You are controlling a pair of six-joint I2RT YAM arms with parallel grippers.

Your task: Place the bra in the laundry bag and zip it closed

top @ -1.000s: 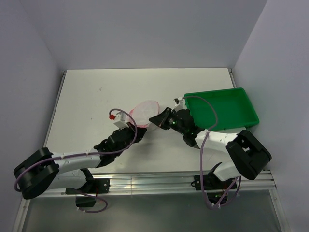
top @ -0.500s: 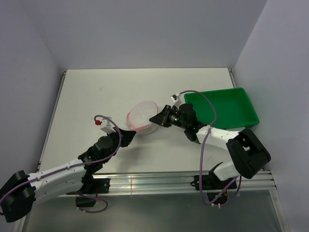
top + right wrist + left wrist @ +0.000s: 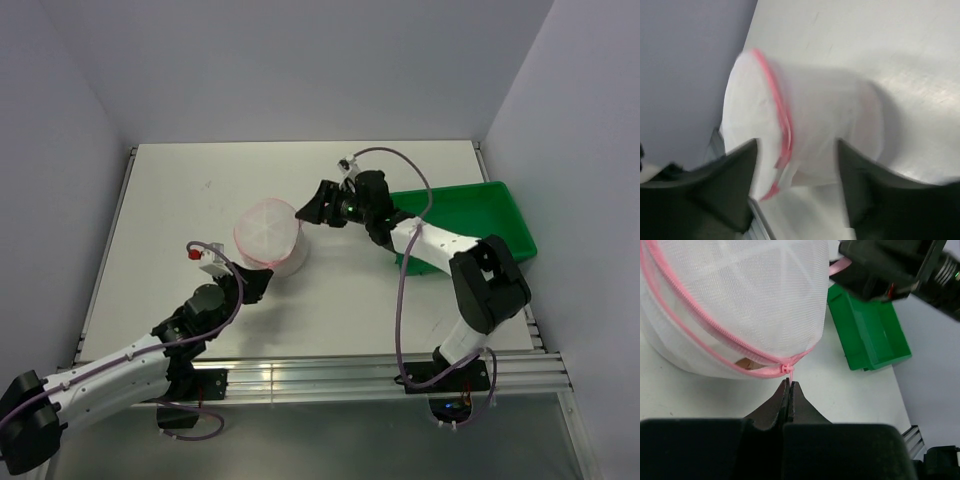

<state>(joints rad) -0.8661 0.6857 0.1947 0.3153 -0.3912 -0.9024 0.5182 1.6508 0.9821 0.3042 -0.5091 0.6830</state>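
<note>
White mesh laundry bag (image 3: 268, 236) sits on the table (image 3: 170, 200), a bit left of centre, drum shape, pink zip line around the rim. Left gripper (image 3: 256, 284) is at the bag's near side, tip right at its top rim. Right gripper (image 3: 312, 207) is at the bag's far-right edge; can't tell contact from up here. Green tray (image 3: 478, 215) is at the right, well apart from the bag, with the right arm crossing its near-left corner.

Left wrist: left gripper (image 3: 789, 386) is clamped on the pink zip pull (image 3: 788, 371), fingers (image 3: 797, 400) pressed together with no gap. The pull is at the bag's (image 3: 745, 300) near-right side, up at the top rim. Zip line runs from upper left down to the pull. A short slit is open just left of the pull, and a small beige patch shows in it: the bra (image 3: 744, 363), inside the bag; nothing more of it is visible. Green tray (image 3: 870, 330) lies beyond at right. The black right gripper body is at top right, with a pink tab from the bag reaching up toward it.

Right wrist: blurred. Right gripper (image 3: 796, 146) is spread wide, fingers (image 3: 735, 190) well apart. The bag (image 3: 830, 115) stands upright just ahead of the gap, zip rim toward the left. Can't tell whether either finger touches the mesh.
</note>
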